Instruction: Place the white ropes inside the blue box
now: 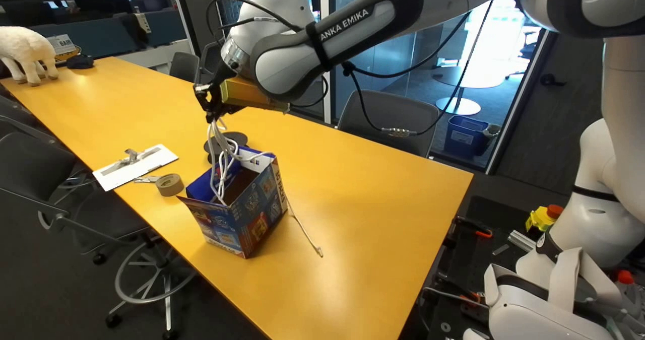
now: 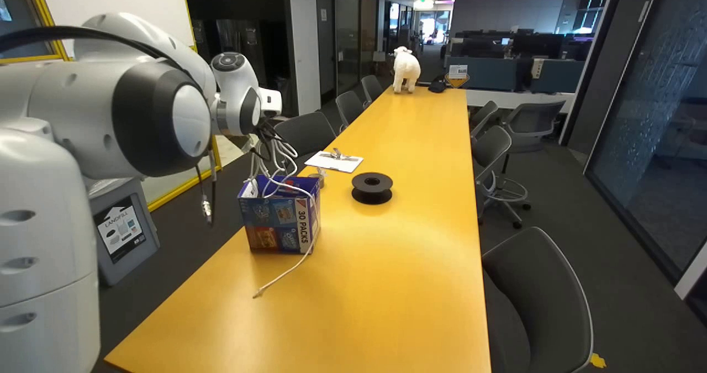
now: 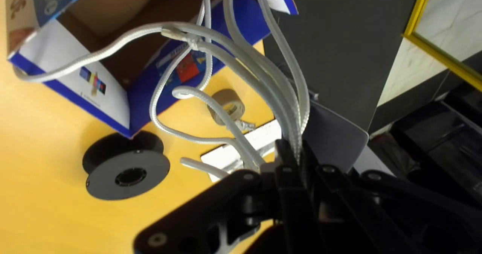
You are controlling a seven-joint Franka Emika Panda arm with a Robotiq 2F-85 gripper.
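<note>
In the wrist view, low and right of centre, I have the gripper (image 3: 295,154) clamped on the white ropes (image 3: 286,118). Some of these dip into the open blue box (image 1: 252,209), left of centre in both exterior views; one drapes over its rim and ends on the yellow table (image 1: 378,219). A black spool (image 3: 126,160) sits at the wrist view's lower left.

In both exterior views you look down along the table (image 1: 363,219) from farther back, sharing the blue box (image 2: 279,218) left of centre; your wrist view (much nearer) slants down past the gripper (image 3: 296,158), box upper left.
</note>
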